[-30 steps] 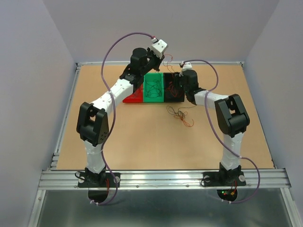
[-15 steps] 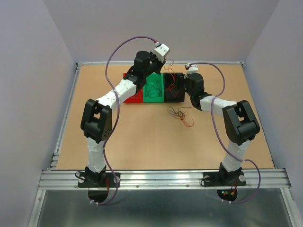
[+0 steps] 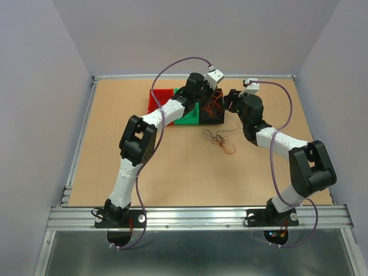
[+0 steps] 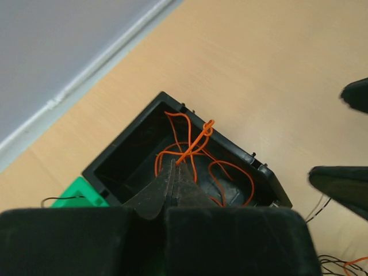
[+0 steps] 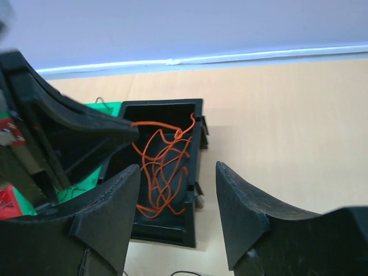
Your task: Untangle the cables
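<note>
My left jaws were clamped on an orange cable (image 4: pixel 206 127) trailing loops into the far black bin (image 4: pixel 122 160). Other cables (image 3: pixel 218 140) lay loose on the counter (image 3: pixel 172 172), nearer. My right jaws stood apart, empty, just right of that bin.

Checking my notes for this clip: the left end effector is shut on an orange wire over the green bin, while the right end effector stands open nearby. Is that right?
One slip: it is the black bin, not a green one. The left wrist view shows the left end effector shut on the orange wire over that black bin; the right end effector stands open nearby.
</note>
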